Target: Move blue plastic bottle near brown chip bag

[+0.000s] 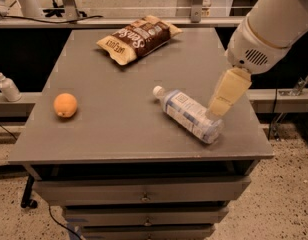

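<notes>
Gripper (219,106) hangs by the fat end of the blue plastic bottle (189,115); wide or shut, I cannot tell. The bottle lies sideways, well apart from the brown chip bag (139,38). It looks light and may roll; I would pinch its middle.

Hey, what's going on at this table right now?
A robot arm reaches in from the right; its tool is at the base end of the clear bluish plastic bottle with a white cap, which lies on its side on the grey table. Whether they touch, I cannot tell. The crinkled dark brown chip bag lies at the far edge, apart from the bottle, so the move is not yet done.
</notes>
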